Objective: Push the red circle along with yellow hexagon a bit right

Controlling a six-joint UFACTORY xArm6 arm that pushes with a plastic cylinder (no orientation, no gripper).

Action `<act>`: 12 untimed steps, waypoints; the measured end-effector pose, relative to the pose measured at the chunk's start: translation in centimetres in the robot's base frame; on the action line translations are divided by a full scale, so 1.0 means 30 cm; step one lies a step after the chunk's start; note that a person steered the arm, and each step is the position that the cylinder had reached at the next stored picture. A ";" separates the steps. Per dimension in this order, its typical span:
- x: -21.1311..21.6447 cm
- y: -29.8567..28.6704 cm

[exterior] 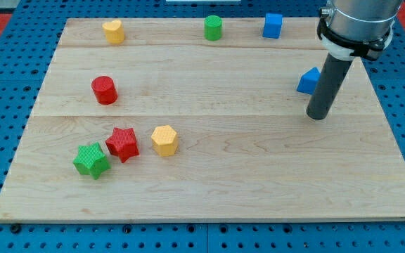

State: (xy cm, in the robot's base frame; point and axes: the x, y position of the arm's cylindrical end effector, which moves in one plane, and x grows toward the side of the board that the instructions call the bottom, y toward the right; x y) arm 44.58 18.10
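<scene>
At the wooden board's right, my tip (316,116), a bare rod with no claw, stands beside a blue block (308,81); the red circle (105,90) and yellow hexagon (164,140) wait untouched far left. Approach comes next.

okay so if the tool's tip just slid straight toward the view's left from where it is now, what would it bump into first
Probably nothing nearby. My tip sits at the view's right, just below the blue block. Straight left the wood looks free until the red circle, which lies slightly higher, so my tip might graze it or pass under; depth is uncertain.
</scene>
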 end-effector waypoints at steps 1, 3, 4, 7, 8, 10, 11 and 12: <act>0.000 0.000; 0.005 -0.024; 0.008 -0.102; 0.067 -0.505; 0.159 -0.622; 0.290 -0.766; 0.333 -0.913; 0.333 -1.091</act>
State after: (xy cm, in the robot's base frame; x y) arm 54.58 -14.64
